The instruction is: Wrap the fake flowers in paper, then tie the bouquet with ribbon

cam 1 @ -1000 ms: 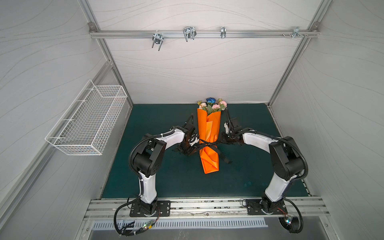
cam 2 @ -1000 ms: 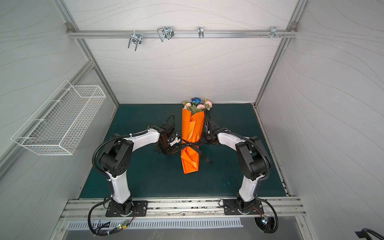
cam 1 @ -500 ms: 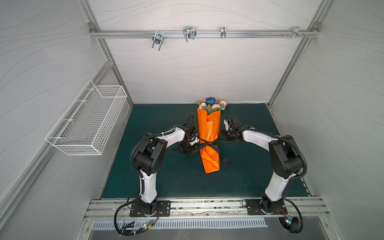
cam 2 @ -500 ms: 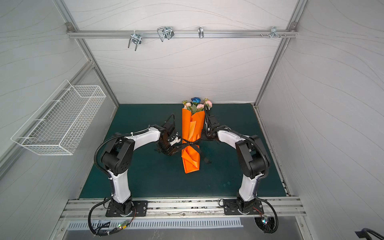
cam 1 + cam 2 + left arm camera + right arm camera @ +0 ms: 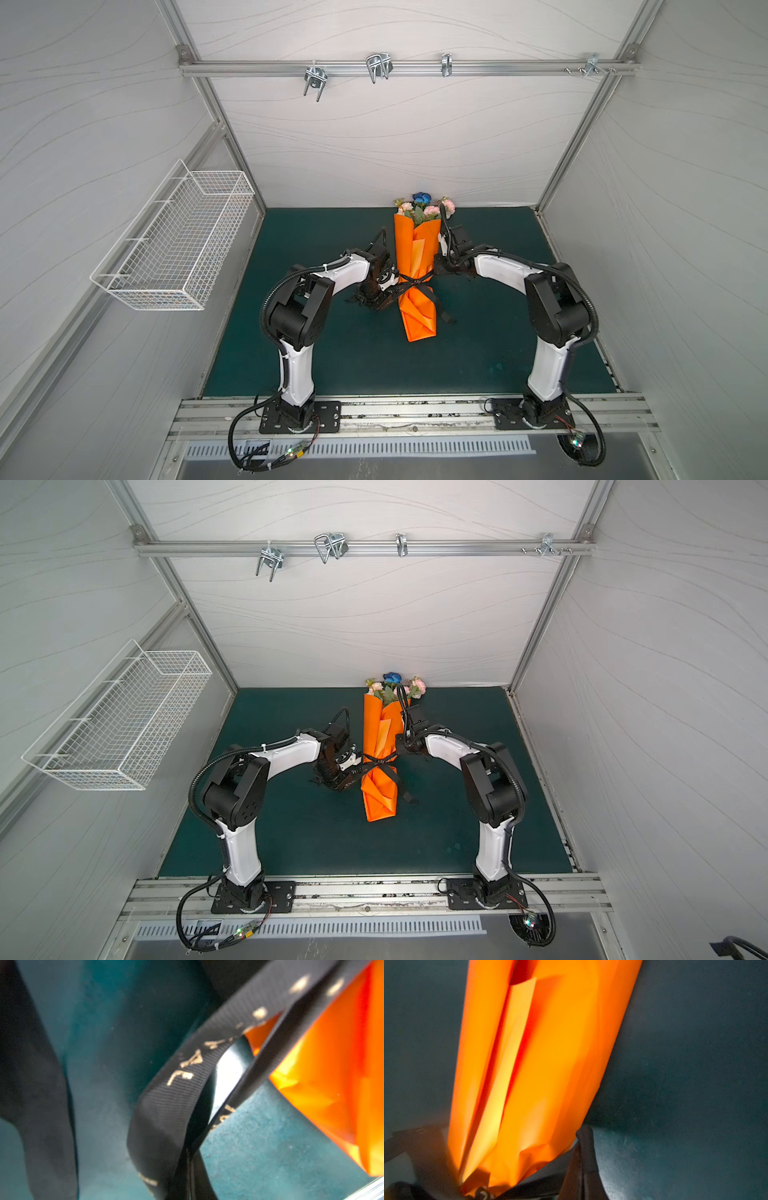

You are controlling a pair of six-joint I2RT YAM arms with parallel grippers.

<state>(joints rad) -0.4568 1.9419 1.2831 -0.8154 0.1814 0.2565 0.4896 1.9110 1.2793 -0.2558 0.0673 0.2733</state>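
The bouquet of fake flowers [image 5: 424,208] [image 5: 395,686] lies on the green mat, its pink, peach and blue blooms toward the back wall. Orange wrapping paper [image 5: 417,257] [image 5: 539,1053] covers its stems. A black lettered ribbon [image 5: 413,281] [image 5: 376,763] [image 5: 187,1068] crosses the wrap's narrow waist. My left gripper [image 5: 388,293] [image 5: 190,1178] sits just left of the waist, shut on a ribbon loop. My right gripper [image 5: 438,268] [image 5: 582,1167] is against the wrap's right side, shut on a ribbon strand. A loose ribbon tail [image 5: 442,313] lies right of the wrap's lower end.
A white wire basket [image 5: 178,241] hangs on the left wall. Metal hooks [image 5: 378,68] hang from the rail on the back wall. The green mat [image 5: 332,353] ends at an aluminium rail in front, where both arm bases stand.
The right arm has shifted a little toward the back and closer to the wrap. The left arm has barely moved. Both grippers stay shut on the ribbon.
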